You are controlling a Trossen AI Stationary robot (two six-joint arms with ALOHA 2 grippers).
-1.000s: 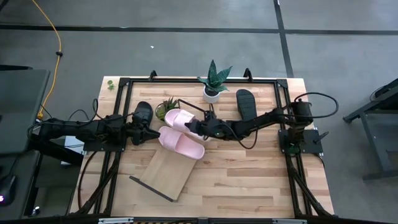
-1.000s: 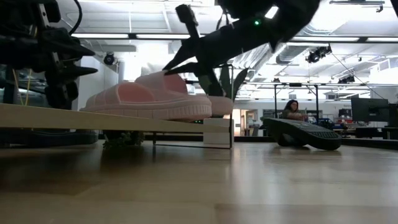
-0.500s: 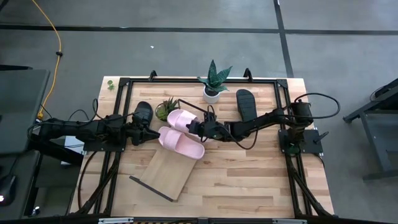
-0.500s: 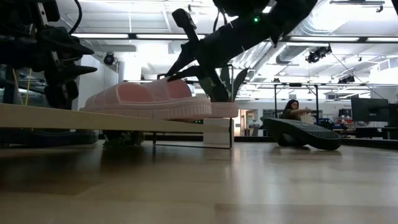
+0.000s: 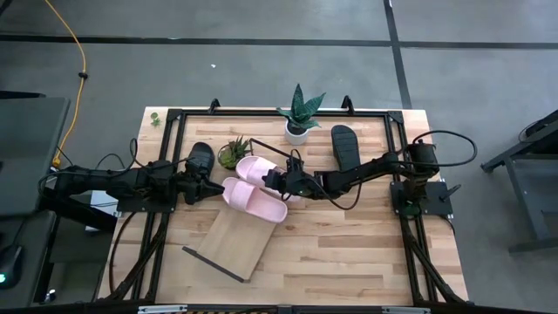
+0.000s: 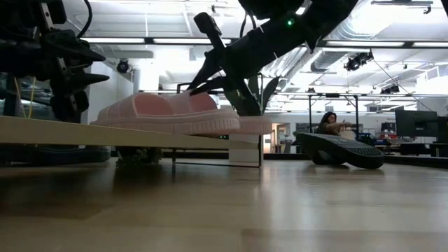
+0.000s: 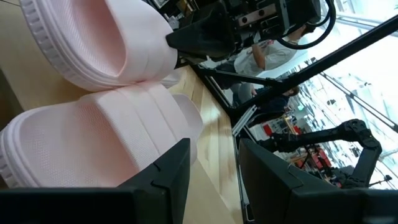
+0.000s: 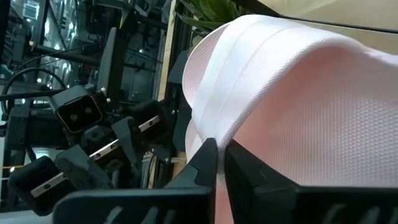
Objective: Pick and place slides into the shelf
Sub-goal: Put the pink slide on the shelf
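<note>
Two pale pink slides lie side by side. One [image 5: 253, 199] rests on the far end of the light-wood shelf [image 5: 234, 244]; the other [image 5: 255, 167] sits just beyond it. One black slide [image 5: 200, 157] lies at the far left, and another [image 5: 343, 144] at the far right. My right gripper [image 5: 279, 179] is shut on the farther pink slide [image 8: 292, 93]. My left gripper [image 5: 211, 189] hovers open at the left end of the nearer pink slide [image 7: 93, 143]. My right gripper pinches the farther pink slide by the edge of its wide strap [image 8: 231, 132], coming from the table's right and slanting down. In the low view the slide [image 6: 248, 124] lies about level behind the nearer one; whether its sole is on the table cannot be told.
A potted snake plant [image 5: 299, 118] and a small green plant [image 5: 235, 146] stand at the far side. A dark metal frame [image 5: 261, 112] runs around the tabletop. The near half of the table [image 5: 349, 262] holds only the shelf. A person sits far off in the room [image 6: 329, 124].
My right gripper has come down and drawn slightly toward the table's right, carrying the farther pink slide. The slide was raised and tilted above the nearer one; now it lies lower and about level beside it. The left arm kept still.
</note>
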